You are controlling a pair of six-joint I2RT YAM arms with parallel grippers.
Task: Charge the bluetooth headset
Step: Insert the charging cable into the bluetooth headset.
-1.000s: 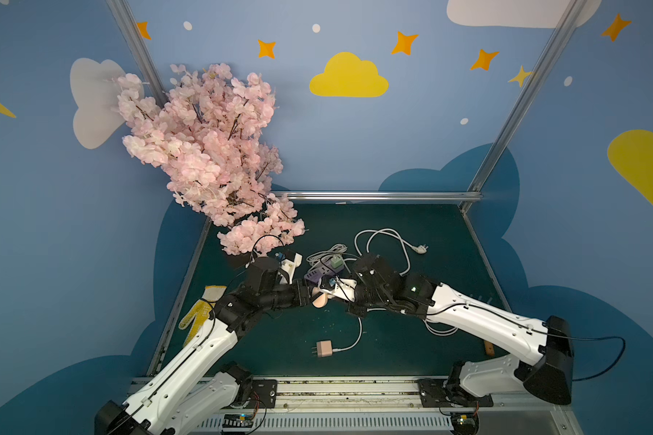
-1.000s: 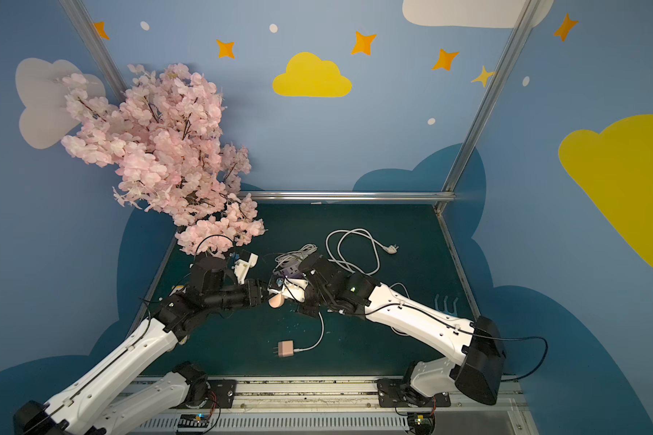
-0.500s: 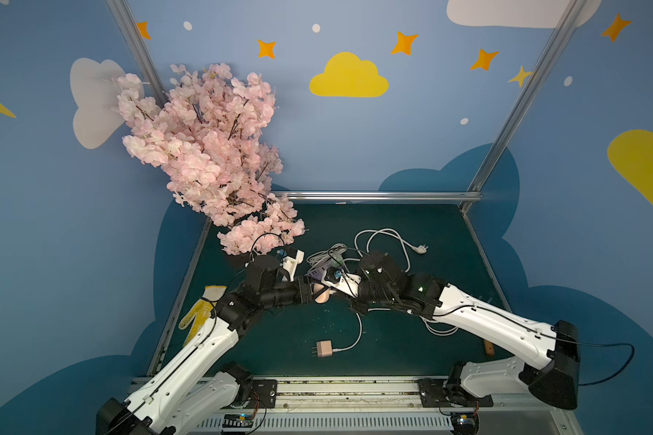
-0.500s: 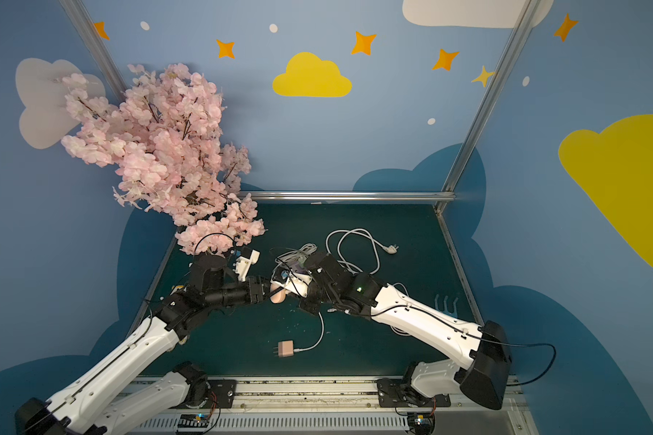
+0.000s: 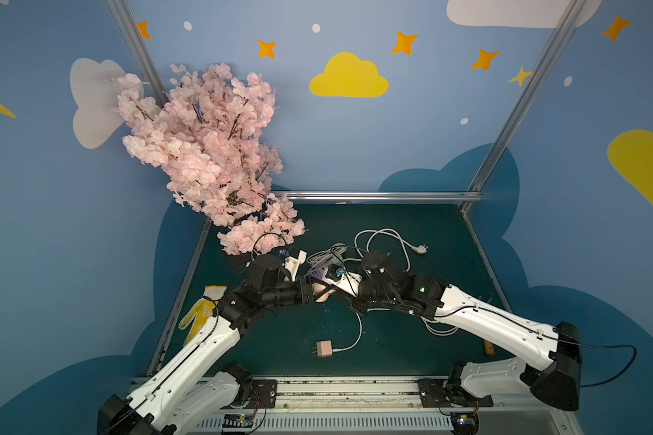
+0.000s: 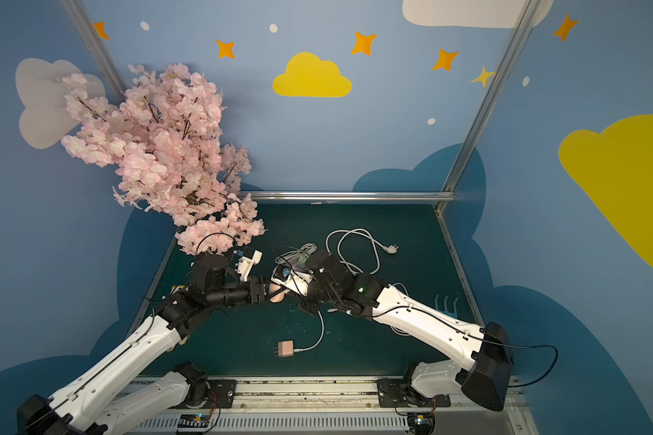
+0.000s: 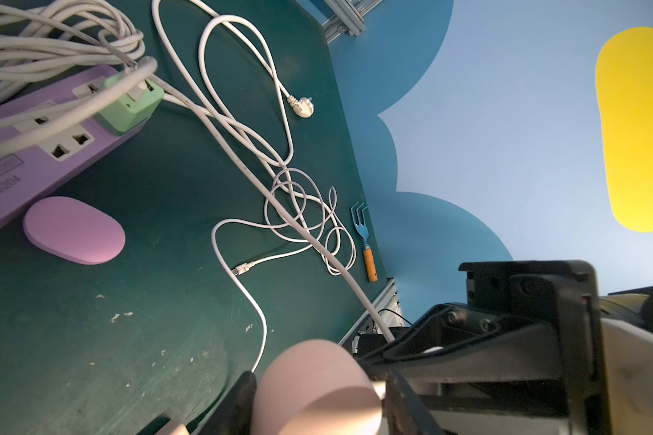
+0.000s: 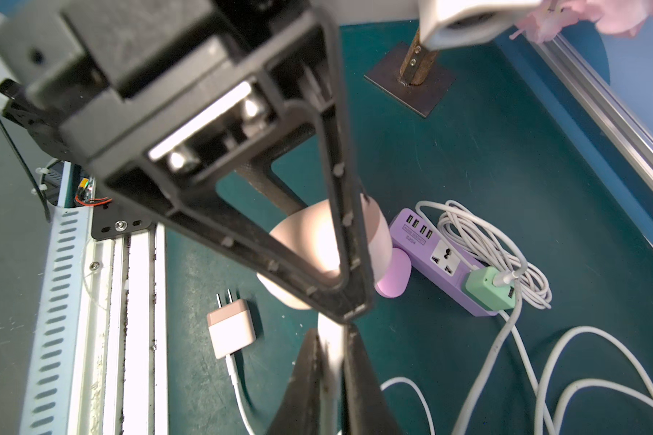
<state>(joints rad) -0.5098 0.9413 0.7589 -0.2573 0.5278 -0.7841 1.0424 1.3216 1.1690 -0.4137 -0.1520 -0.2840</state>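
Table (image 5: 393, 361): dark green bed; by my judgement the step in hand is mating cable plug (image 8: 330, 376) to headset case (image 7: 313, 380) above its centre. Metal rails (image 5: 377, 196) close left, right and far sides; freest room lies near-centre.
Blossom tree (image 5: 212, 150): overhangs far-left corner; base plate (image 8: 411, 81) stands just far of left arm (image 5: 204, 346), so backing off that way looks tight.
Loose cords (image 7: 285, 162): white loops over right and far-right; a wide swing of right arm (image 5: 487, 324) risks dragging them.
Power strip (image 7: 34, 162): lilac, just far of work point; green adapter (image 7: 129, 105) plugged in.
Left gripper (image 5: 315, 294): jaws part-way apart, clasping headset case by its sides, aloft. Best used as a steady anvil.
Right gripper (image 8: 331, 331): jaws pinched tight on cable plug, tip aimed at case.
Headset case: pale pink, egg-shaped, clear of table, between both grippers; port not visible.
Lilac case (image 7: 74, 229): flat on table, just beside strip's near end, below held case; avoid dipping onto it.
Pink adapter (image 5: 324, 348): alone, near-centre.
Fork (image 7: 364, 241): blue, orange handle, at right edge, well apart.
Cable plug: white; cord seems to lead back to green adapter. Seated or not: cannot tell. Advice: align with port axis, push straight and short, no twist, slack left in cord.
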